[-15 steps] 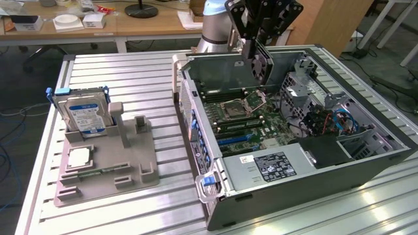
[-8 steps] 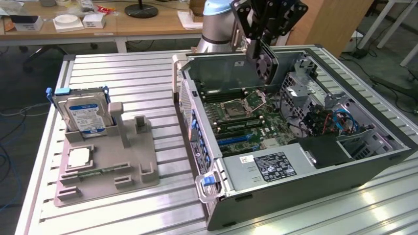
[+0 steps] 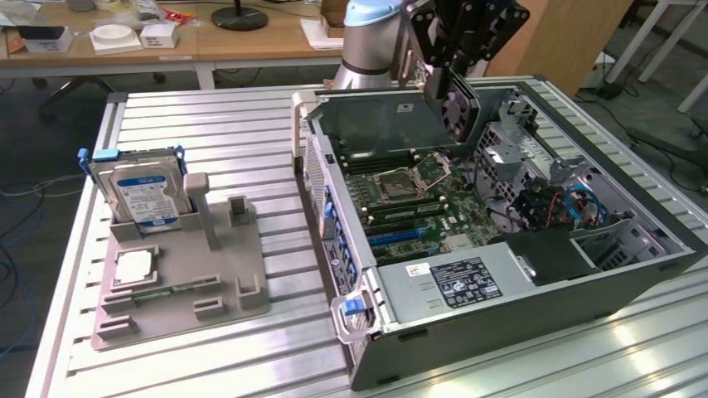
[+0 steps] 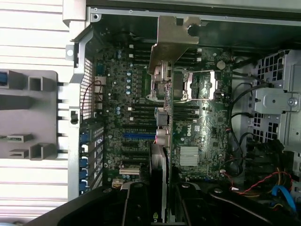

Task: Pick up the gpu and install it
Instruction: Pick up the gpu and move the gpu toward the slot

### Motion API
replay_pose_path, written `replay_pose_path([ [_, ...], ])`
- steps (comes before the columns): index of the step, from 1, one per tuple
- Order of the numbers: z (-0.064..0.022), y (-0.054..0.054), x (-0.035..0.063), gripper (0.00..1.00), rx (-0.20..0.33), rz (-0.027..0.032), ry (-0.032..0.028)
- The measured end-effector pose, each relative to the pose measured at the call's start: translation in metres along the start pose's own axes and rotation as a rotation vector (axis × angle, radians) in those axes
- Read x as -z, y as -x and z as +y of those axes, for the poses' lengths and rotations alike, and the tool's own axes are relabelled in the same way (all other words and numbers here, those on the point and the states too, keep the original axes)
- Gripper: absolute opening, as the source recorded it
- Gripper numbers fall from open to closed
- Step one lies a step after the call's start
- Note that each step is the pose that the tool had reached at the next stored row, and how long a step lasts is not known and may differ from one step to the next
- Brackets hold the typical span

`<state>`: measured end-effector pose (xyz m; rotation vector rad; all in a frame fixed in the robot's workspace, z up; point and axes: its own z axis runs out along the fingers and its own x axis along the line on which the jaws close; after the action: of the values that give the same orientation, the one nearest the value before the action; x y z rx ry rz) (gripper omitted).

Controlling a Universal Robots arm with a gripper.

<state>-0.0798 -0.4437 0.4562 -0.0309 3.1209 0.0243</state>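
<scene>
The gpu (image 3: 457,104), a thin dark card with a round fan on its face, hangs on edge over the far end of the open computer case (image 3: 619,274). My gripper (image 3: 448,73) is shut on its upper edge. In the wrist view the gpu (image 4: 162,127) appears edge-on between the two black fingers (image 4: 136,205), its silvery bracket (image 4: 176,35) pointing toward the case's far wall. It hovers above the motherboard (image 4: 202,122), clear of the blue expansion slots (image 4: 138,135).
A grey parts fixture (image 3: 177,282) stands on the slatted aluminium table (image 3: 221,124) at the exterior view's left. It holds an upright silver hard drive (image 3: 138,195) and a green memory stick (image 3: 166,290). Drive cages and cables (image 3: 575,207) crowd the case's right side.
</scene>
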Motion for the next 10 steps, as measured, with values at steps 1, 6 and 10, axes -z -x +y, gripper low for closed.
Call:
replay_pose_path([
  [1, -0.0001, 0.0011, -0.0001, 0.27, 0.0, 0.0, 0.0001],
  [6, -0.0001, 0.0062, -0.0003, 0.27, 0.0, 0.0, 0.0001],
  [10, -0.0002, 0.0108, -0.0004, 0.27, 0.0, 0.0, 0.0001],
])
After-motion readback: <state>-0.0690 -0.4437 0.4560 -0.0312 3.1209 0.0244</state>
